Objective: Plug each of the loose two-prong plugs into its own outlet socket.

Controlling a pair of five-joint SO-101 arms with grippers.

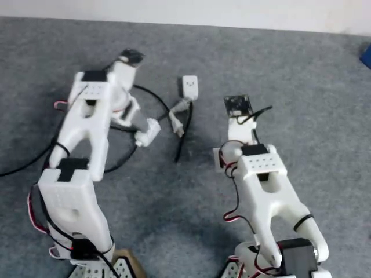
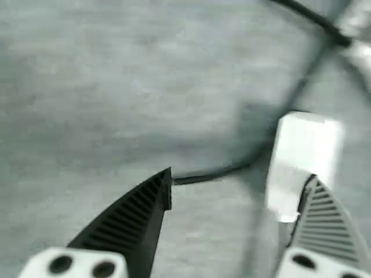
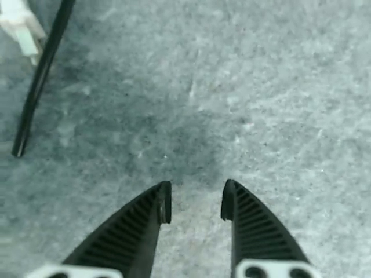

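Note:
A white outlet socket (image 1: 189,87) lies on the grey carpet at the back centre, its two slots facing up. Just in front of it is a white two-prong plug (image 1: 177,123) (image 3: 20,26) on a short white cord. A second white block (image 1: 148,132) (image 2: 304,156) sits on a black cable beside the left arm (image 1: 87,116). My left gripper (image 2: 239,176) is open wide, one fingertip (image 2: 313,191) right against that block, the cable (image 2: 208,172) running between the fingers. My right gripper (image 3: 196,186) hovers open over bare carpet, nothing between its fingers.
A black cable (image 1: 184,136) (image 3: 40,75) runs from near the plug and ends loose on the carpet between the arms. More black cable loops behind the left arm (image 1: 152,95). A blue object (image 1: 366,56) sits at the far right edge.

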